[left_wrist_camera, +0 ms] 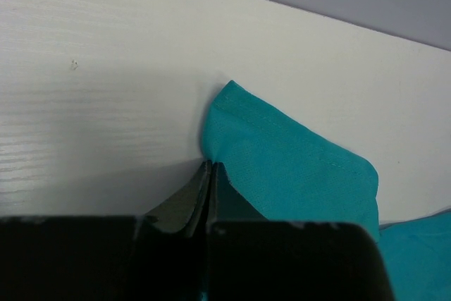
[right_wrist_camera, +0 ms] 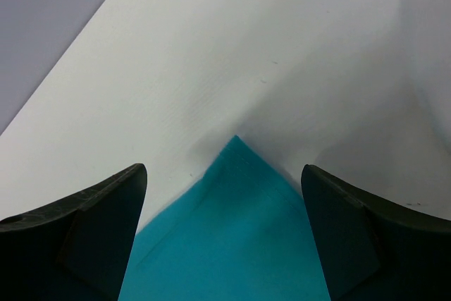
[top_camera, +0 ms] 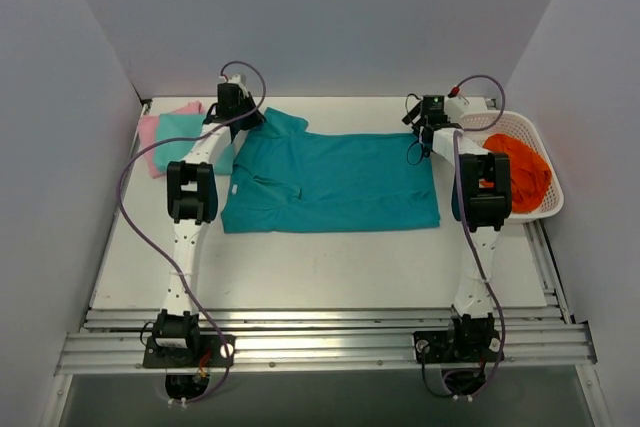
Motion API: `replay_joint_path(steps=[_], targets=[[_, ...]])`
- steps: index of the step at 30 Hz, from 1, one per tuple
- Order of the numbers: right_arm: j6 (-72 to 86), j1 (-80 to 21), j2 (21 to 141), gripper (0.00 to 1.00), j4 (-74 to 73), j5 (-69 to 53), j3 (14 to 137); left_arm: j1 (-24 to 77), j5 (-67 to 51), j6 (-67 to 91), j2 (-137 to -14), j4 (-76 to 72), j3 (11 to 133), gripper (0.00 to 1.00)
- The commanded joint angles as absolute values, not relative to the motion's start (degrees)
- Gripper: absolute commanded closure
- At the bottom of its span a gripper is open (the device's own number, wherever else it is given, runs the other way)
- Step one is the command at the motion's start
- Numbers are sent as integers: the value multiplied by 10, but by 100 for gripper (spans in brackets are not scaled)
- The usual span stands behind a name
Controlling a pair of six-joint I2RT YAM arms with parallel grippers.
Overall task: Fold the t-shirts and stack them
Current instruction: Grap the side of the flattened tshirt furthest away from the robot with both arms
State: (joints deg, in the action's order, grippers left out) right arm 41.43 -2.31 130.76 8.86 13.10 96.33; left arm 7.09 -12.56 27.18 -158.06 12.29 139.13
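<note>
The deep teal t-shirt [top_camera: 330,182] lies spread flat in the middle of the table. My left gripper [top_camera: 240,112] is at its far-left sleeve. In the left wrist view the gripper [left_wrist_camera: 210,167] is shut, pinching the edge of the teal sleeve [left_wrist_camera: 289,167]. My right gripper [top_camera: 425,132] is at the shirt's far-right corner. In the right wrist view it [right_wrist_camera: 224,174] is open, with its fingers on either side of the teal corner [right_wrist_camera: 236,223], which lies flat on the table. A folded aqua-mint t-shirt [top_camera: 183,129] lies on a pink t-shirt [top_camera: 150,142] at the far left.
A white plastic basket [top_camera: 548,197] stands at the right edge and holds orange cloth [top_camera: 522,169]. Grey walls close in the table on the left, right and back. Metal rails run along the near edge [top_camera: 320,332].
</note>
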Motion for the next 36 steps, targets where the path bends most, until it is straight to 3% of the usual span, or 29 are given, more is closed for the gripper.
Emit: replay_joint_path(steps=[1,12,15,23,31,36], targets=[[403,-20,1334,14,55,127,1022,71,-134,262,-1550,118,1379,98],[408,-19,1347,15,72,107,1023,71,-136,265,-1557,115,1381,98],[409,-20,1357,25,79,100,1020,71,-139,267,-1556,113,1377,98],[409,-24,1377,36,83,83,1015,71,-142,268,-1548,104,1359,98],[408,-23,1375,59,92,80,1001,72,-145,267,-1544,101,1353,98],[407,-21,1381,96,101,71,997,72,-146,267,-1542,98,1348,98]])
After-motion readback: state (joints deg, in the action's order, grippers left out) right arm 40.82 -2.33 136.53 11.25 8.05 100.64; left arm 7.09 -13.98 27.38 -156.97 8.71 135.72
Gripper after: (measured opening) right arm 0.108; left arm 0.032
